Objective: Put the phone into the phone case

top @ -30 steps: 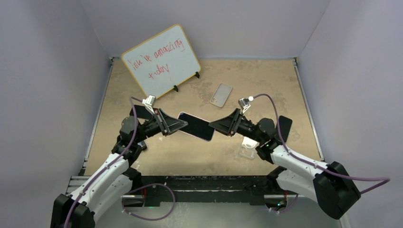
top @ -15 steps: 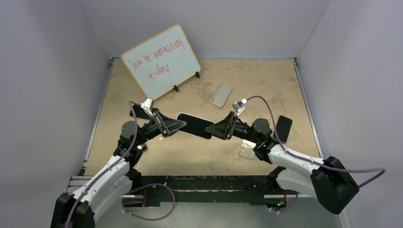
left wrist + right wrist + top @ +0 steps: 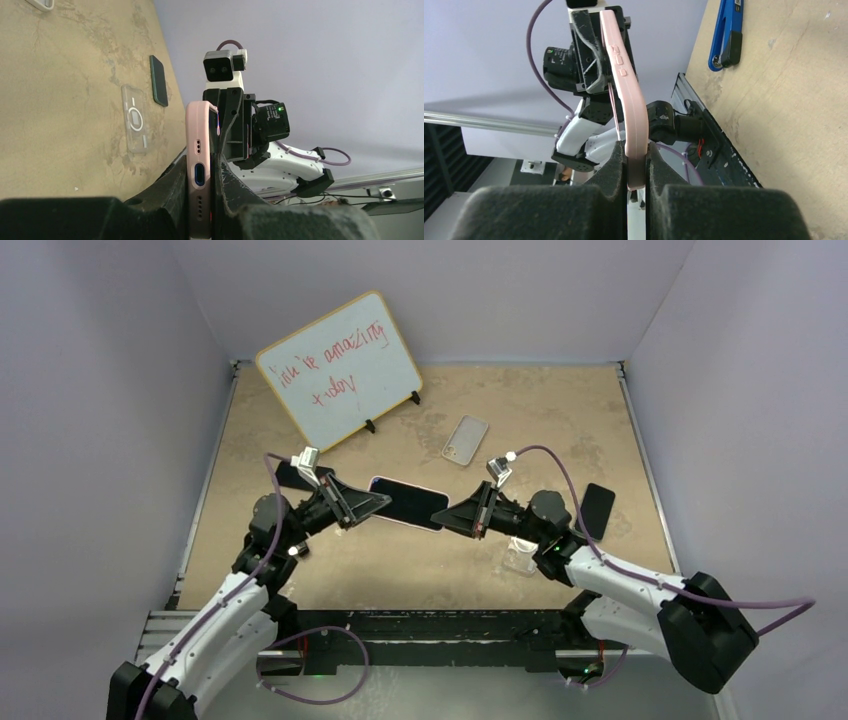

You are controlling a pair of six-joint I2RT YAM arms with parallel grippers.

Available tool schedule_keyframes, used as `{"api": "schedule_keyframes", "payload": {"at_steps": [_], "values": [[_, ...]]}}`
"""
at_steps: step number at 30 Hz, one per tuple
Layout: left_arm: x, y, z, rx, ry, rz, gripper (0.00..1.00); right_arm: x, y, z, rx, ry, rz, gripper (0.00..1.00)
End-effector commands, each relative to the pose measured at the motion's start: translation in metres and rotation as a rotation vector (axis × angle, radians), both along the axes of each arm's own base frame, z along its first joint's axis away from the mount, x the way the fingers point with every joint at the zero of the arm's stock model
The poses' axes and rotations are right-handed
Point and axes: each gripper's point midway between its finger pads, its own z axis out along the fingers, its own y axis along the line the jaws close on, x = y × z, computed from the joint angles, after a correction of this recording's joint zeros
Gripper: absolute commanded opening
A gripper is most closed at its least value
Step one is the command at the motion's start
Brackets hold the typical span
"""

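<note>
Grippers on both arms pinch the phone (image 3: 408, 503) by its two short ends and hold it off the table (image 3: 560, 410), roughly midway between the arms. The left gripper (image 3: 380, 503) is clamped on the end nearer the whiteboard (image 3: 340, 370). The right gripper (image 3: 450, 516) is clamped on the opposite end. From above, the phone lies nearly flat with its dark screen up, and its long axis dips slightly toward the right arm.

A rounded pink rim runs around the phone. The left wrist view looks along its bottom edge (image 3: 199, 170), where an oval charging port sits between two short rows of small holes, with a black finger (image 3: 227, 187) pressed against the face. The right wrist view looks along a long side (image 3: 631, 110), where three raised buttons sit in a row and the dark fingers (image 3: 611, 167) close on both faces. Whether the pink rim is the phone's own body or a cover, I cannot tell.

The clear phone case (image 3: 520, 553) lies flat on the table under the right forearm, with a ring mark on its back (image 3: 135, 125). A dark handset (image 3: 598, 508) lies beside it, and a silver one (image 3: 466, 439) lies farther back.
</note>
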Motion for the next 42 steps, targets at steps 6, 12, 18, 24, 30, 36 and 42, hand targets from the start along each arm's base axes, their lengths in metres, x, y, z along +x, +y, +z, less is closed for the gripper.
{"api": "schedule_keyframes", "payload": {"at_steps": [6, 12, 18, 24, 30, 36, 42], "values": [[0.009, 0.011, 0.019, 0.196, -0.233, 0.072, 0.00, 0.001, 0.002, 0.028, 0.069, 0.000, -0.005, 0.17], [-0.001, 0.005, 0.026, 0.086, -0.215, 0.022, 0.00, -0.003, 0.006, 0.027, 0.086, -0.021, 0.012, 0.41], [-0.005, -0.001, 0.025, 0.073, -0.205, -0.027, 0.00, -0.002, 0.005, 0.031, 0.104, -0.069, -0.001, 0.01], [-0.013, -0.005, 0.031, 0.039, -0.195, -0.084, 0.00, -0.001, 0.000, 0.025, 0.062, -0.122, -0.040, 0.00], [-0.007, -0.006, 0.011, 0.139, -0.141, -0.088, 0.30, 0.003, -0.007, 0.021, 0.045, -0.113, -0.097, 0.00], [0.001, 0.004, -0.021, 0.292, -0.067, -0.038, 0.60, 0.015, -0.008, 0.003, -0.058, -0.066, -0.136, 0.00], [0.003, 0.021, -0.049, 0.441, 0.030, 0.025, 0.79, 0.035, -0.012, -0.009, -0.116, -0.054, -0.179, 0.00]]}}
